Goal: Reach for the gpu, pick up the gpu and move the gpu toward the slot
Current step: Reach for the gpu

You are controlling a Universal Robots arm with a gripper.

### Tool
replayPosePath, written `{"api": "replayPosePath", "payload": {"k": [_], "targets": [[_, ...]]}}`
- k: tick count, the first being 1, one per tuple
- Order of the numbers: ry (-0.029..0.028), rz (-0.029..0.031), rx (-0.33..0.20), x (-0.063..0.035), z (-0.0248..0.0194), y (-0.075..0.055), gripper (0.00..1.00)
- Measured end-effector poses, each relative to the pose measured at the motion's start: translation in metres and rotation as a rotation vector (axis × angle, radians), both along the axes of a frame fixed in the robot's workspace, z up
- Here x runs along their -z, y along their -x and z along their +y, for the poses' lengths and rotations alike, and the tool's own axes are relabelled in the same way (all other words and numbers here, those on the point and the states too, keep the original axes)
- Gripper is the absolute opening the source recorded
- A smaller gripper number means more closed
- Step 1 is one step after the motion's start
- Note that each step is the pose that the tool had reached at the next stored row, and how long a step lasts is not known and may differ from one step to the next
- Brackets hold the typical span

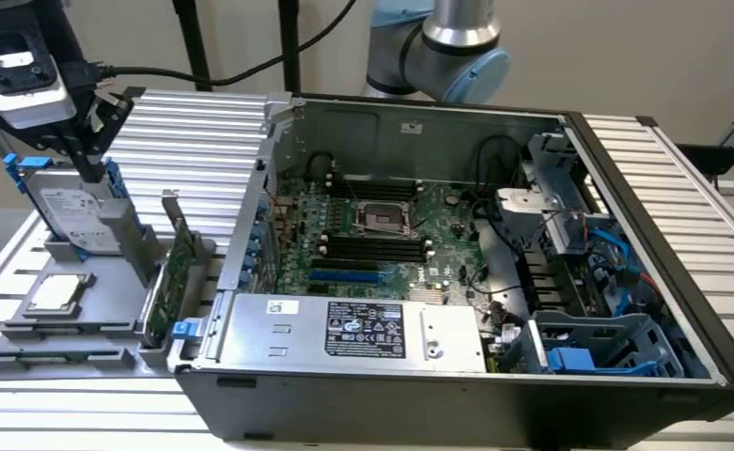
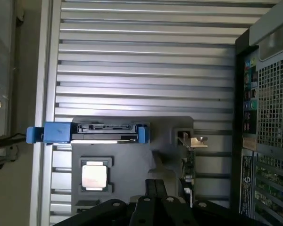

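One gpu (image 1: 172,272) standing on edge, closed empty fingers (image 1: 88,162) apart from it, above hard drive (image 1: 78,221)

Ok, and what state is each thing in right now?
gpu: standing on edge in the grey holder, not gripped.
hard drive: upright in the same holder.
chip: lying flat in its recess.
computer case: side open, motherboard exposed.
tool: up over the hard drive end of the holder, carrying nothing.
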State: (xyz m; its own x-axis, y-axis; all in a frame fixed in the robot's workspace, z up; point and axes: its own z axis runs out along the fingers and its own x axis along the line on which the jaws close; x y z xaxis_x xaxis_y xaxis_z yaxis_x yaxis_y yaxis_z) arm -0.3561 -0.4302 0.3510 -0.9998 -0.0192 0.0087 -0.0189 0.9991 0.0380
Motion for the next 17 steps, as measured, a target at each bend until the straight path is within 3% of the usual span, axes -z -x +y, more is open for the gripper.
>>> {"api": "replayPosePath", "payload": {"k": [11,17], "targets": [[0.0001,0.0006,0.0,0.0061,-0.0296,-0.026,0.11],[0.0002,-0.0021,0.0,0.0149,-0.0413,-0.039,0.11]]}}
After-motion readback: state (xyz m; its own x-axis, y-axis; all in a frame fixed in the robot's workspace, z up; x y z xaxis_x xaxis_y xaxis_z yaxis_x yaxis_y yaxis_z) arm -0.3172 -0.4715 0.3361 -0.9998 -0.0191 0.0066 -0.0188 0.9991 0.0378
